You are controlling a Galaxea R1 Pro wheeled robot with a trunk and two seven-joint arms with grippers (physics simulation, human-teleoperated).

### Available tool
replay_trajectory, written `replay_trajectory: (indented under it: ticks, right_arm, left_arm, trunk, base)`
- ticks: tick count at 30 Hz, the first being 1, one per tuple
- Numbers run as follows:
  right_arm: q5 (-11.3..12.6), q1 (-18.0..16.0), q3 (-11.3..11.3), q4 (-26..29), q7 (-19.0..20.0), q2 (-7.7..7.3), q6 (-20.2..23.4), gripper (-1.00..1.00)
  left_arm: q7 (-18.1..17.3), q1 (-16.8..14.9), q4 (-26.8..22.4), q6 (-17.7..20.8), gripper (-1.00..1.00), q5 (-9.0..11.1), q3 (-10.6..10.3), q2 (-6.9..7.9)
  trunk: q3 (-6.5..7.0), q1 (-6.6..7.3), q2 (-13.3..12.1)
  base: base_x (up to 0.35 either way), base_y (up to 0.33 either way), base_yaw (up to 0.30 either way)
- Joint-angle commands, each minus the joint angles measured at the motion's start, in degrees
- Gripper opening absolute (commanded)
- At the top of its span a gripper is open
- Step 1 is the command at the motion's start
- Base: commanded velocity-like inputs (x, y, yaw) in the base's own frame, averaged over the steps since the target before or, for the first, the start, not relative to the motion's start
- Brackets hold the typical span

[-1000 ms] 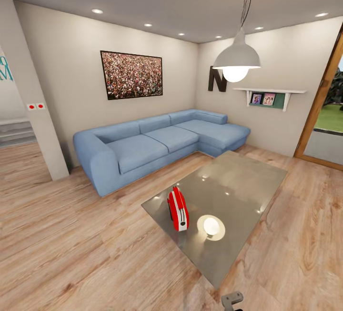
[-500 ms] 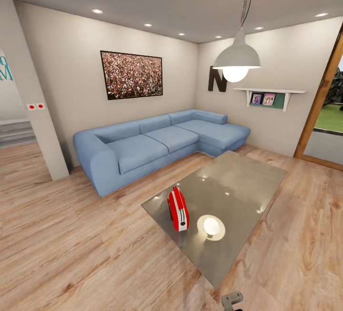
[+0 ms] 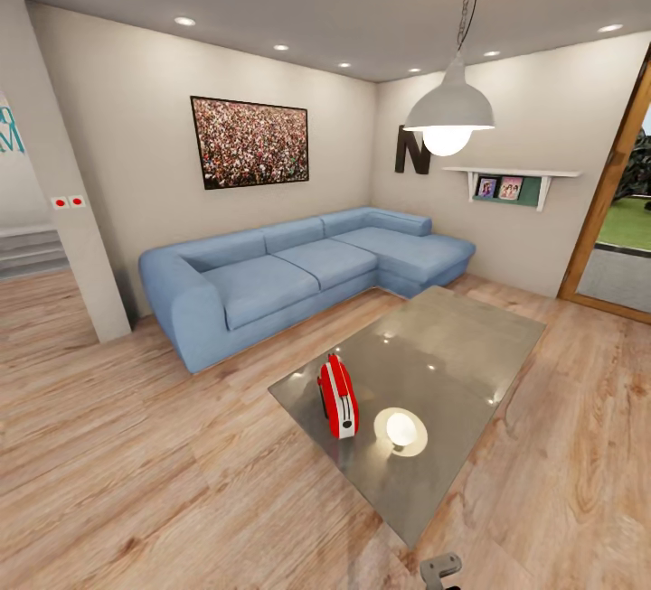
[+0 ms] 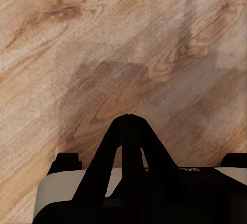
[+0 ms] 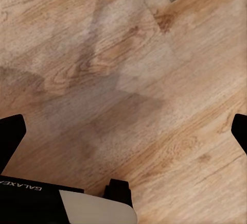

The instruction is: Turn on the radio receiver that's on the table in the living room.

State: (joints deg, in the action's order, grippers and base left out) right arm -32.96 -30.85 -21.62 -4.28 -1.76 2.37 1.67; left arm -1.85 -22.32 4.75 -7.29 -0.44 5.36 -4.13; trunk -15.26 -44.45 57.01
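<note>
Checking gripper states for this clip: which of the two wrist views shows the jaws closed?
The left gripper: its black jaws meet at the tips over the wood floor. The right gripper has its jaws spread to opposite edges of its view.

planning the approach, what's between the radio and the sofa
In the head view, a short strip of grey table top, then bare wood floor. Nothing stands between the radio and the sofa.

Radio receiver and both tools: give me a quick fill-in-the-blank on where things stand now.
1. The red radio receiver stands upright on the glossy grey ____.
2. The left tool's fingertips are ____ together.
3. The right tool's fingers are spread ____ over the wooden floor.

Missing: table; closed; open
</note>
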Motion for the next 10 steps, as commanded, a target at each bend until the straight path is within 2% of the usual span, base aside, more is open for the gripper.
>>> replay_trajectory:
  ticks: [1, 10]
  right_arm:
    - [0.00, 0.00, 0.00, 0.01, 0.00, 0.00, 0.00, 1.00]
    - [0.00, 0.00, 0.00, 0.02, 0.00, 0.00, 0.00, 1.00]
  left_arm:
    - [0.00, 0.00, 0.00, 0.00, -1.00, 0.00, 0.00, 0.00]
    - [0.00, 0.00, 0.00, 0.00, -1.00, 0.01, 0.00, -0.01]
  trunk:
    - [0.00, 0.00, 0.00]
    - [0.00, 0.00, 0.00]
  base:
    - [0.000, 0.000, 0.000]
    - [0.000, 0.000, 0.000]
